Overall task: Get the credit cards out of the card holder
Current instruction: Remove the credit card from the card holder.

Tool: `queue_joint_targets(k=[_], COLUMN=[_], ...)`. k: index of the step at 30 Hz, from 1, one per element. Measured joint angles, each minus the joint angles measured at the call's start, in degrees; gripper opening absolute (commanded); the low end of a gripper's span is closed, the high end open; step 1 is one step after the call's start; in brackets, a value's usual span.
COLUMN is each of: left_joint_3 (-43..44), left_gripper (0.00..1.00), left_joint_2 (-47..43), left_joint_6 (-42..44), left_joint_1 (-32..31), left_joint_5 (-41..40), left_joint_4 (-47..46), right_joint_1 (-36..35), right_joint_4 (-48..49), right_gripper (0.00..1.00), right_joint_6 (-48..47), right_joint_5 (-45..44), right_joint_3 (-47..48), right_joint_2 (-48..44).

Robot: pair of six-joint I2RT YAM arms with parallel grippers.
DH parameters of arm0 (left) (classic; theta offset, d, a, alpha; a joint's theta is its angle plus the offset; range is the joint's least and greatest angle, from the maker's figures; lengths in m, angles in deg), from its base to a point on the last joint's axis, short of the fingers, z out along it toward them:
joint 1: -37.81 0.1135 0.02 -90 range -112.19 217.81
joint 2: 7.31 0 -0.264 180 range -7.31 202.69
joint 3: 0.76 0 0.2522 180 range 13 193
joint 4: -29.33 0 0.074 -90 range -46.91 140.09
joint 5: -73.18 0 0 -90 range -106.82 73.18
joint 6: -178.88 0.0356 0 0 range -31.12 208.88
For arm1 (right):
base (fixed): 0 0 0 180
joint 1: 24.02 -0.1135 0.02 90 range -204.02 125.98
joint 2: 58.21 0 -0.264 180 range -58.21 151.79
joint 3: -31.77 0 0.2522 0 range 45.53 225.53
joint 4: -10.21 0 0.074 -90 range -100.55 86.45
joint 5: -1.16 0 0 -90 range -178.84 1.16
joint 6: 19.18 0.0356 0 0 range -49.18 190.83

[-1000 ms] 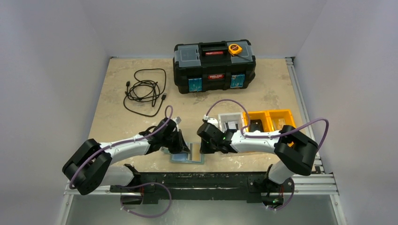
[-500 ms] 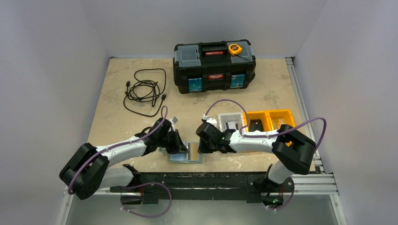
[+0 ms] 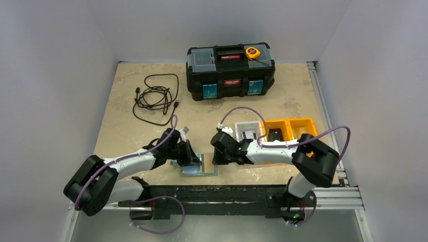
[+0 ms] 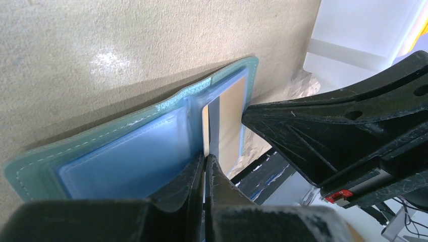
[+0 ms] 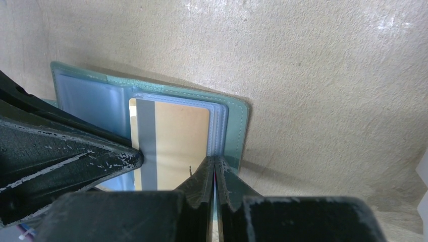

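Beige table [image 3: 126, 101], near edge: left gripper [image 4: 206, 164], pinched on the tan-orange card [image 5: 176, 136], has backed off slightly — card barely leaving the open card holder [image 5: 237, 131], pinned by the closed, empty right gripper [image 5: 215, 166].

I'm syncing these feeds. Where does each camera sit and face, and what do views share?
Top external: above and behind the robot, looking down on the table; left arm and right arm show.
Left wrist: looks along the shut left gripper at the card holder.
Right wrist: looks along the shut right gripper at the tan card.
Shared: both wrist views see that card holder, from opposite sides.
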Motion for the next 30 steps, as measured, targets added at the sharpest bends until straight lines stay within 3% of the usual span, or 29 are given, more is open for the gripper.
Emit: queue_joint_targets(k=[12, 20, 26, 30], left_joint_3=[-1.7, -2.5, -3.1, -3.1], left_gripper=[0.0, 0.18, 0.17, 0.09], left_joint_2=[0.0, -0.2, -0.5, -0.3], left_joint_6=[0.0, 0.1, 0.1, 0.0], left_joint_1=[2.3, 3.3, 3.3, 3.3], left_joint_5=[2.4, 3.0, 3.5, 3.8], left_joint_4=[-2.2, -2.6, -3.1, -3.9], right_joint_1=[0.0, 0.0, 0.1, 0.1], right_joint_4=[0.6, 1.1, 1.2, 1.2], right_gripper=[0.0, 0.0, 0.0, 0.0], right_joint_6=[0.3, 0.4, 0.3, 0.3], right_joint_5=[0.0, 0.0, 0.0, 0.0], right_joint_3=[0.0, 0.0, 0.0, 0.0], right_joint_2=[0.2, 0.4, 0.4, 0.4])
